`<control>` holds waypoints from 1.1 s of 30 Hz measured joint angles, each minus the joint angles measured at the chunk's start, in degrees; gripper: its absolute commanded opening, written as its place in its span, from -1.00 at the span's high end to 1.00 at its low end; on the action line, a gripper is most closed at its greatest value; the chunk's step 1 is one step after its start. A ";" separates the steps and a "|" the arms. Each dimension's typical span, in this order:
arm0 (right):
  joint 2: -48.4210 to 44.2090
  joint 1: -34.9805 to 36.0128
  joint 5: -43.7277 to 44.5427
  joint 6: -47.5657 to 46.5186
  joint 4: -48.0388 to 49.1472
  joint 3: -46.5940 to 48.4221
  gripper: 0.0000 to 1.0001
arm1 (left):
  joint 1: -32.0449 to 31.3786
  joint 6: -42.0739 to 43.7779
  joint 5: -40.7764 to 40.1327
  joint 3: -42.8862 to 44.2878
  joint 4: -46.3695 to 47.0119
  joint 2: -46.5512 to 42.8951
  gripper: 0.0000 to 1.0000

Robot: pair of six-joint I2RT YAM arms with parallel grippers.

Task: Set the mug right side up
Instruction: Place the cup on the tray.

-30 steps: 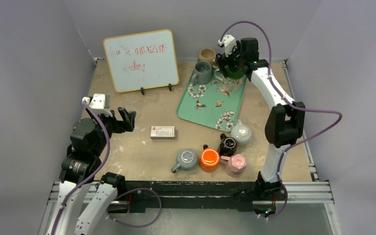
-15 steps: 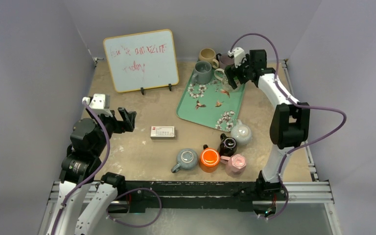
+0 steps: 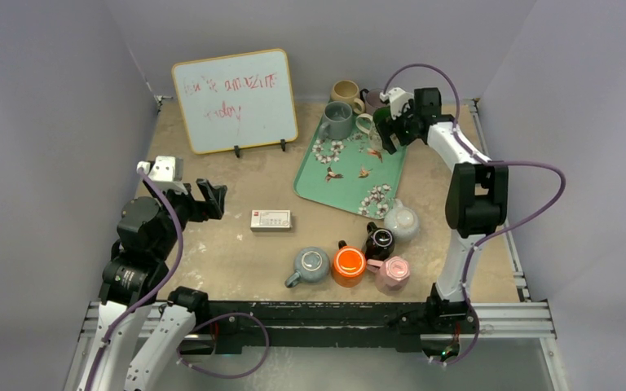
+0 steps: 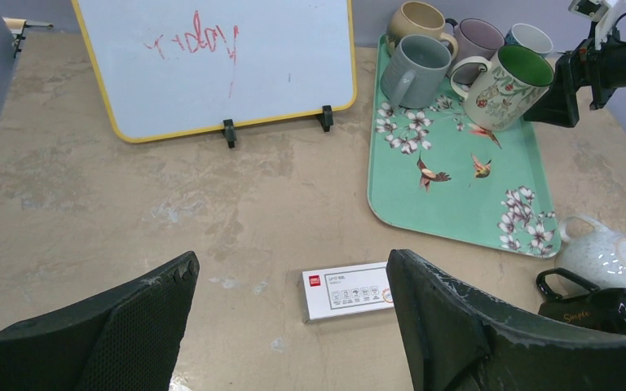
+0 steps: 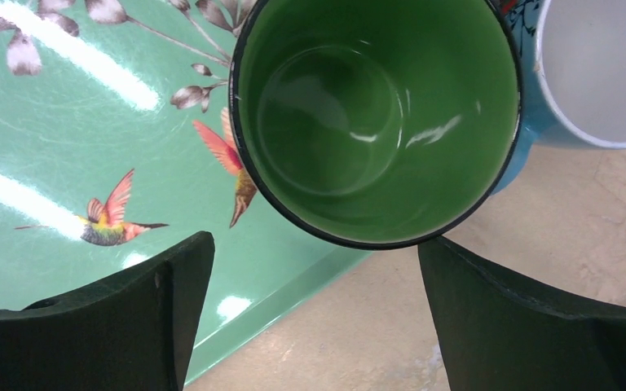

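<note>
The floral mug with a green inside [image 3: 376,140] stands upright at the far right edge of the green tray [image 3: 350,175]. It also shows in the left wrist view [image 4: 505,94] and from above in the right wrist view [image 5: 375,114]. My right gripper [image 3: 393,129] is open and empty at the mug, its fingers [image 5: 114,318] apart and about to close, not touching the mug. My left gripper [image 3: 210,198] is open and empty at the left, above a small white box [image 4: 350,291].
A whiteboard [image 3: 235,99] stands at the back left. A grey mug [image 3: 337,120], a tan mug [image 3: 345,91] and a blue mug [image 5: 595,65] stand near the floral mug. Grey-blue [image 3: 310,264], orange [image 3: 348,262], black [image 3: 379,240], pink [image 3: 393,271] and white [image 3: 401,220] mugs sit at the front.
My right gripper has come down to the floral mug, still open. The mug stays upright on the tray. The left arm has not moved.
</note>
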 measured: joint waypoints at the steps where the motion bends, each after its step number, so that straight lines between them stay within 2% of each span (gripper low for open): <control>1: 0.04 0.00 -0.04 0.17 -0.22 0.00 -0.90 | 0.00 0.00 0.00 0.00 0.00 0.00 -0.68; 15: 2.10 -0.04 -3.87 1.81 0.72 1.97 -0.74 | 0.00 0.00 0.02 0.00 0.00 0.00 -0.68; 33: 2.10 -0.13 -5.55 10.21 1.03 1.90 -0.51 | 0.44 -0.02 0.44 -0.07 0.00 0.00 -0.68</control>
